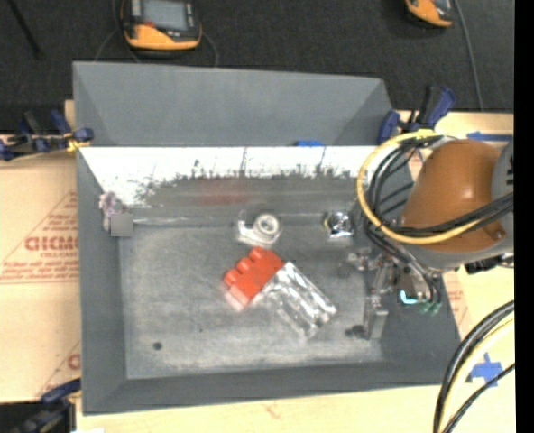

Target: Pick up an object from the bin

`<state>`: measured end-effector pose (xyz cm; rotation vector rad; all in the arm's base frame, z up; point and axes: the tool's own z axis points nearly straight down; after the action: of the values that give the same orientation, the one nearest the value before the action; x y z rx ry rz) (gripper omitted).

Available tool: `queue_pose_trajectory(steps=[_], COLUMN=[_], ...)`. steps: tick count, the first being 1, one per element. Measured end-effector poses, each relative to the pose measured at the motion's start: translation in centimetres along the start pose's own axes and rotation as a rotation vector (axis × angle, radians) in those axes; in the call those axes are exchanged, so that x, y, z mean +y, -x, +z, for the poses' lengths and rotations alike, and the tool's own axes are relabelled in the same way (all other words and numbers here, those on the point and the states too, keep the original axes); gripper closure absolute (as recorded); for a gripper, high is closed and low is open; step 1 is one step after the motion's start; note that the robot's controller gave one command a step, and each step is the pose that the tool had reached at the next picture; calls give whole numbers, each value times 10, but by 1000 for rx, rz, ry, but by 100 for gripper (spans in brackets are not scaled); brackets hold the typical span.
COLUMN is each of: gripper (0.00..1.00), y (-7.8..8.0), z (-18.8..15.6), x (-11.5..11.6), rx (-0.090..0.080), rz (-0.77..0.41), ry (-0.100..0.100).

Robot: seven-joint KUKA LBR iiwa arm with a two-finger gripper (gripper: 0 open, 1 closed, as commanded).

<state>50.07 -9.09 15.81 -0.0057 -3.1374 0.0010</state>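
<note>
Robot arm [447, 192] in at bin's right side, nothing seen held, pick not yet made.
Risks: the grey metal bin [105, 332] has sloped walls, & the fingers [372, 307] sit near the right one w/ bare floor under them, so closing here prob. grabs nothing; can't tell if they're wide or narrow. The nearest thing, a clear crinkly plastic packet [301, 301] just to their left, looks slippery & touches a red studded plastic block [252, 275], so a grab could slip off or drag both. Bin contents: packet + red block mid-floor. Toward the back wall are a small white ring-shaped roll [263, 228] & a small shiny metal piece [339, 225]. A small grey block [120, 225] lies in the back-left corner.
</note>
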Motion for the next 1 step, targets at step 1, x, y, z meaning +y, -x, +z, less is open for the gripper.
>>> queue_pose_trajectory(steps=[1], gripper=[0], y=[37], z=[73], x=[42], rx=[-16], rz=[83], ry=[0])
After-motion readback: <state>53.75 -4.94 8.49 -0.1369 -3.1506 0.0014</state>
